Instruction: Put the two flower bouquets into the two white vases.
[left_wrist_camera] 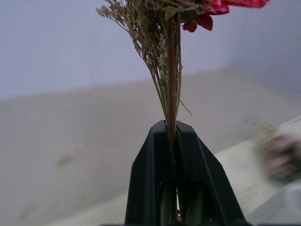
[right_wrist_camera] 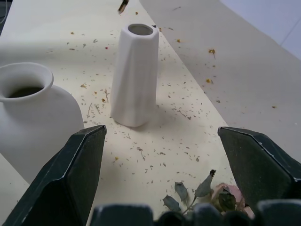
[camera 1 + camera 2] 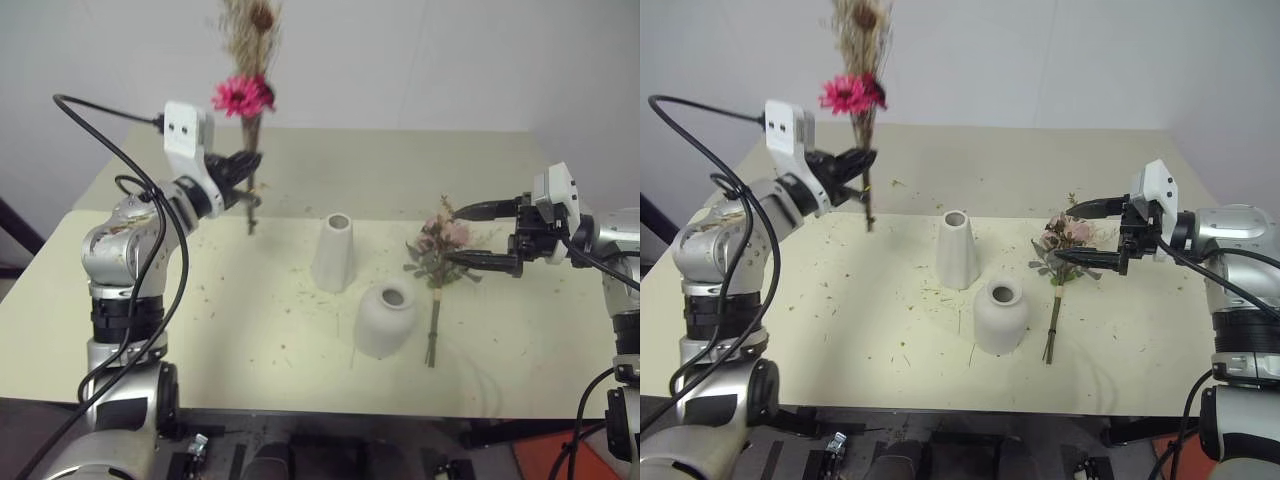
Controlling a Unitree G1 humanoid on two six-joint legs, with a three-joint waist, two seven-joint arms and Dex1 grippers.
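Neither bouquet is in a vase yet: the dried bouquet (image 3: 247, 95) is upright, clamped in the left gripper (image 3: 243, 166) left of the tall vase (image 3: 334, 252), while the rose bouquet (image 3: 437, 258) lies right of the squat vase (image 3: 385, 318) below the spread right gripper (image 3: 482, 236) fingers.
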